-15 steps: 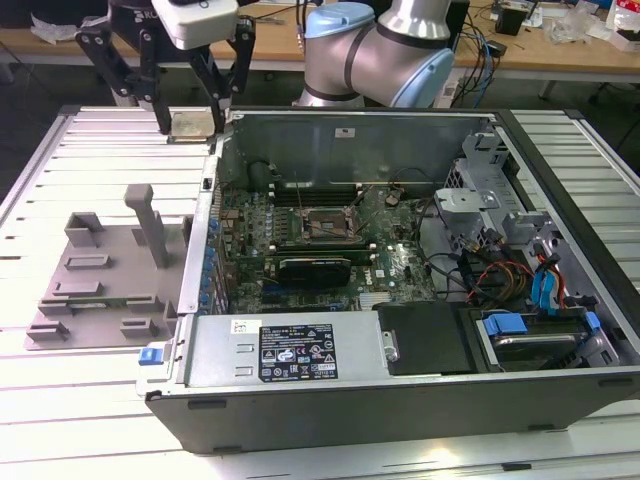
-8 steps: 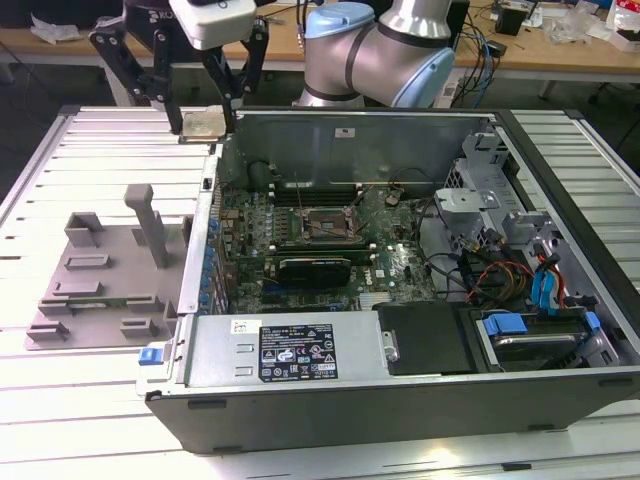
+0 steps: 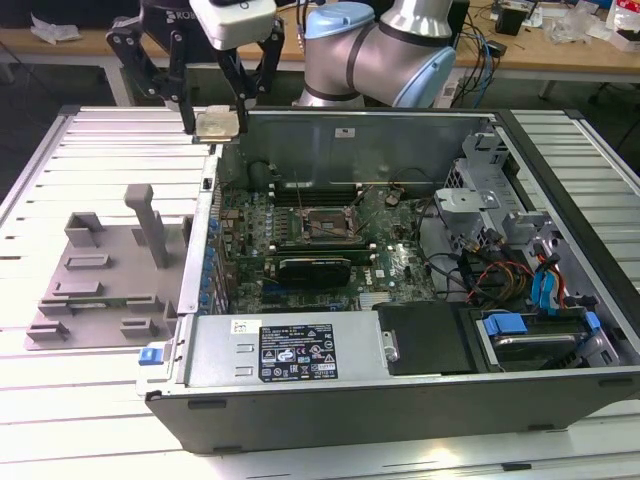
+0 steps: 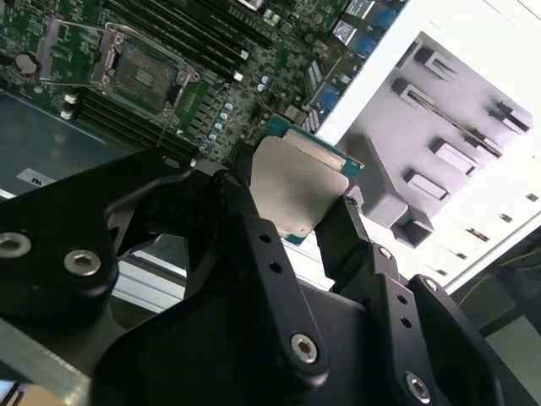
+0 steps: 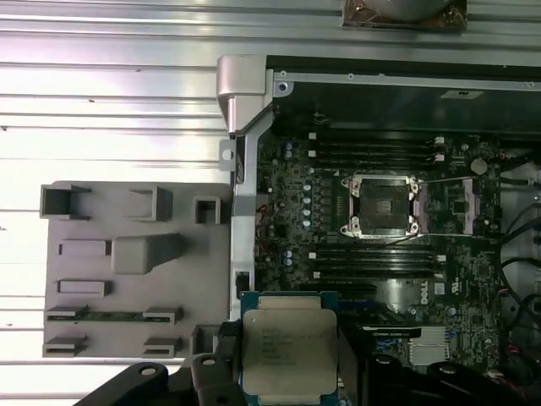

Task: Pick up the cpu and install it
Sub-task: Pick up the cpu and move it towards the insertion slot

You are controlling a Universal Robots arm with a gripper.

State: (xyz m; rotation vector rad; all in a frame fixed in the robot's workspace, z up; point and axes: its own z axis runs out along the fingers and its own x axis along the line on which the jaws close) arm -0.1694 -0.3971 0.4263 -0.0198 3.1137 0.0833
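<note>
The cpu (image 3: 217, 124), a small flat square chip with a silvery metal top (image 5: 289, 353) and green edge (image 4: 293, 182), hangs in the air over the back corner of the open computer case on the exterior view's left. My gripper (image 3: 217, 126) is shut on it, with black fingers (image 4: 243, 211) pressing its two opposite sides. The empty socket (image 3: 325, 225) with its metal frame (image 5: 380, 205) lies open on the green motherboard (image 4: 139, 78), below and apart from the chip.
A grey plastic tray (image 3: 100, 275) with upright blocks rests on the slatted table at the exterior view's left, beside the case wall (image 5: 241, 161). Inside the case are a power supply (image 3: 290, 350), drive bays (image 3: 530, 335) and loose cables (image 3: 495, 270).
</note>
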